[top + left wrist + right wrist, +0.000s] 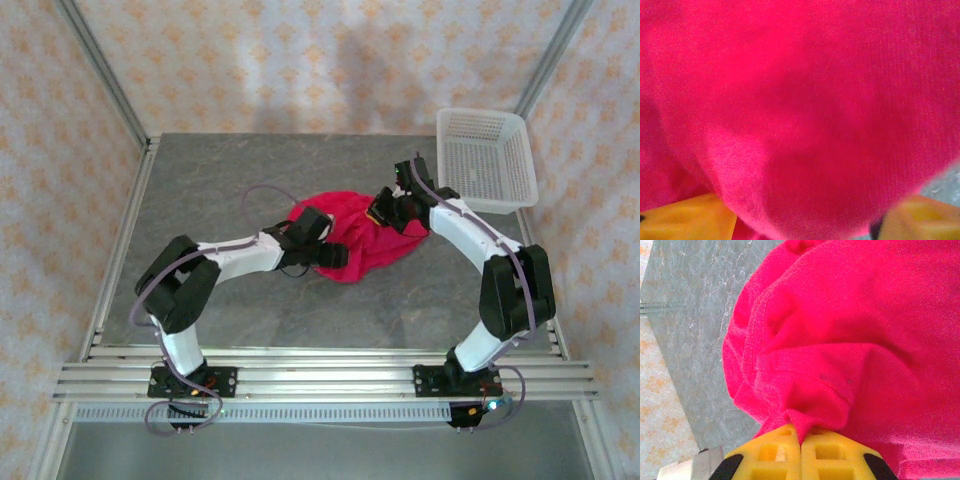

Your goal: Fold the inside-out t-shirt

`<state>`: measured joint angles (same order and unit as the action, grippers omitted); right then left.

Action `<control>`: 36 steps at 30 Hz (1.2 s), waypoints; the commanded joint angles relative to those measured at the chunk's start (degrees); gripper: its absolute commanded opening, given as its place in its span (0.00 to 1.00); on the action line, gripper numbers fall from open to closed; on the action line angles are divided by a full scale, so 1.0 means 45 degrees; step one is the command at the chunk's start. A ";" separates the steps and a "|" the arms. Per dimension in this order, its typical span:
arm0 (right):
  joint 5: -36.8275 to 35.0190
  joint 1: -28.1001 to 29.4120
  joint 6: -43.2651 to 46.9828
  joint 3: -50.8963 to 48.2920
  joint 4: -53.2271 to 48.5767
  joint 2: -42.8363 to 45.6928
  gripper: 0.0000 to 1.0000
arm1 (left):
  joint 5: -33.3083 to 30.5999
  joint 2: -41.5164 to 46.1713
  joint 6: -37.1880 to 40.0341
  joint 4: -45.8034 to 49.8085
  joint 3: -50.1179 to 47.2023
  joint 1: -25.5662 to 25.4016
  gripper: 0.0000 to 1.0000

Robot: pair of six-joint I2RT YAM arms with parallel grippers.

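Red t-shirt [365, 235] bunched at centre of desk [250, 170], bare grey all round. Fold pinched tight by right end effector [801, 440]; left end effector [802, 225] spread, cloth between.

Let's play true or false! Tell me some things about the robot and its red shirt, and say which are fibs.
1. The shirt is red. True.
2. The shirt is folded neat and flat. False: it is bunched in a heap.
3. The right pincer is pinching the shirt. True.
4. The shirt is in the white basket. False: it lies on the table, apart from the basket.
5. The left pincer is squeezed shut. False: its fingers stand apart, with red cloth between them.
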<state>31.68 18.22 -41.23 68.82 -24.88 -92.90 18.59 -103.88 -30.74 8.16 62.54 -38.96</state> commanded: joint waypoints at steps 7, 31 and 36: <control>-0.1840 -0.0130 0.1841 -0.0547 -0.0834 -0.0667 0.00 | 0.0260 0.1020 0.1022 0.3463 0.3189 0.0149 0.00; -0.0235 0.0493 0.1488 -0.1186 -0.0778 0.2299 0.21 | 0.5942 0.2123 -0.2699 -0.2654 0.0699 0.2759 0.00; 0.0386 0.1020 0.0569 -0.1178 0.0901 0.1510 0.27 | 0.6018 0.2030 -0.2683 -0.2635 0.0857 0.2589 0.00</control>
<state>31.09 21.76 -35.42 63.42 -25.67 -83.90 44.25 -94.04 -42.24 -0.89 65.54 -26.55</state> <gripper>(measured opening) 0.248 0.069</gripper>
